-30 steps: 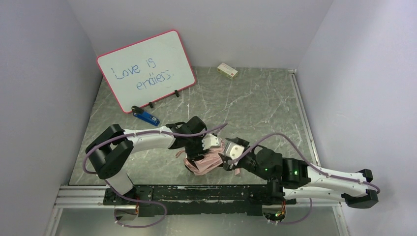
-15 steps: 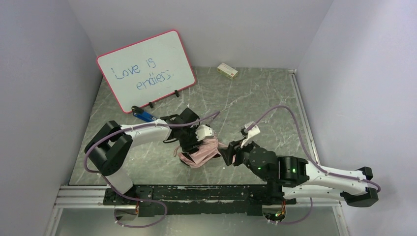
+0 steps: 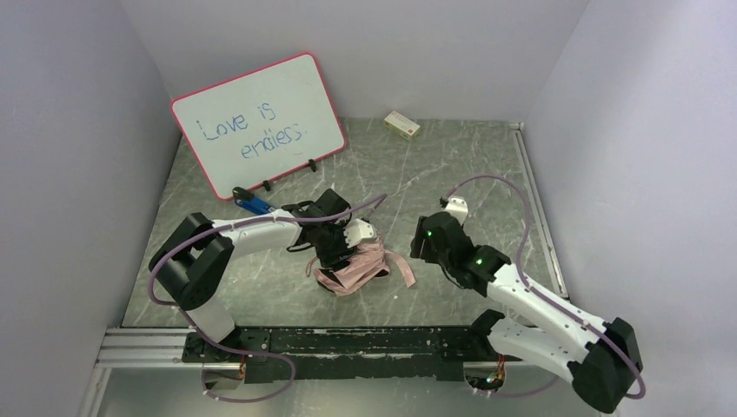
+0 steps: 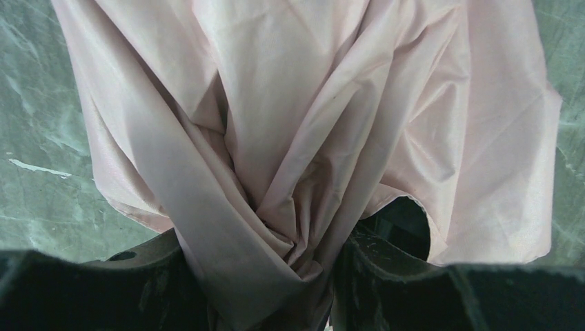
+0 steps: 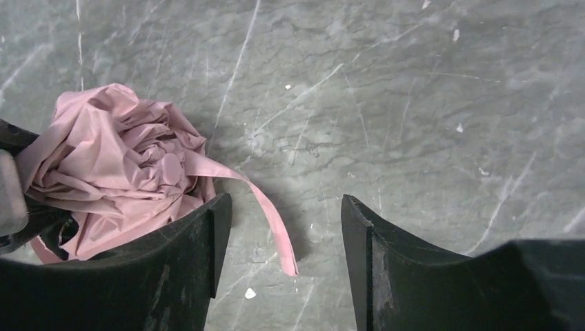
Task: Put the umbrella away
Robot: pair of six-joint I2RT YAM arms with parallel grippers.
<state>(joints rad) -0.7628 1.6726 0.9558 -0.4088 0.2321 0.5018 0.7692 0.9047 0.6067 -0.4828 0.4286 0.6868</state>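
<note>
Umbrella (image 3: pixel 352 269) bunched within left gripper (image 4: pixel 265 248) pinch; right gripper (image 5: pixel 284 207) spread, apart from it, near strap (image 5: pixel 274 227).

Pale lilac walls (image 3: pixel 365 52) boxed in a scuffed grey-green marble-look tabletop (image 3: pixel 469 165); lighting was soft, pretty even.

Umbrella (image 3: pixel 352 269) pale pink, table (image 3: pixel 469 174) grey-green with white veins — whiteboard (image 3: pixel 261 122) pink-framed, blue writing.

My right claw (image 5: pixel 284 200) is off the umbrella (image 5: pixel 117 165) now, lowered and drawn back with its jaws apart; the bundle lies ahead to its left. The pink strap (image 5: pixel 272 221), freed, trails loose beneath the claw.
</note>
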